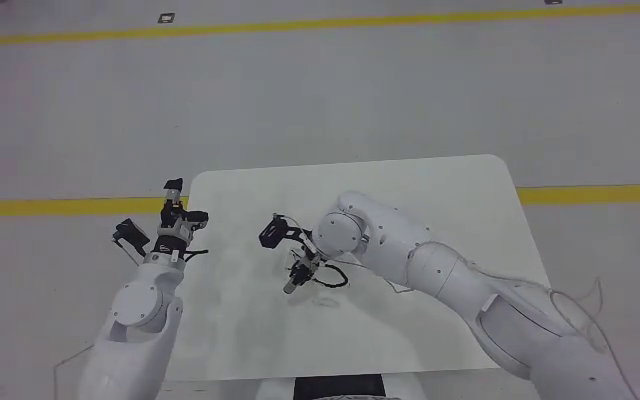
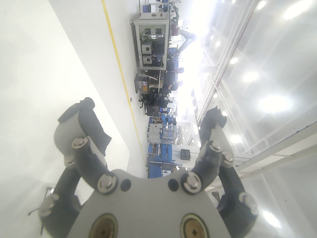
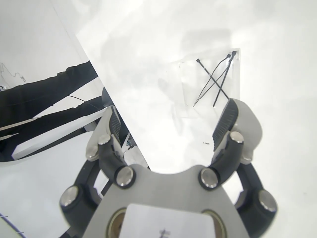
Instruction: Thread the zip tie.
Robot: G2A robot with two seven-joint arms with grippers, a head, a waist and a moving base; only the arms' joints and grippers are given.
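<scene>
White table (image 1: 450, 190) on grey floor (image 1: 300, 100) marked with yellow lines (image 1: 300, 24). Three black zip ties (image 3: 215, 80) are seen lying crossed inside a clear tray (image 3: 235, 53) on the tabletop, none gripped. Right gripper (image 3: 172, 106) is held above the table, in from the left edge toward the middle, jaws apart and empty. The tie tips are seen just beside one of its finger pads (image 3: 224, 120). Left gripper (image 2: 150, 107) is positioned at the table's left edge, jaws apart and empty.
</scene>
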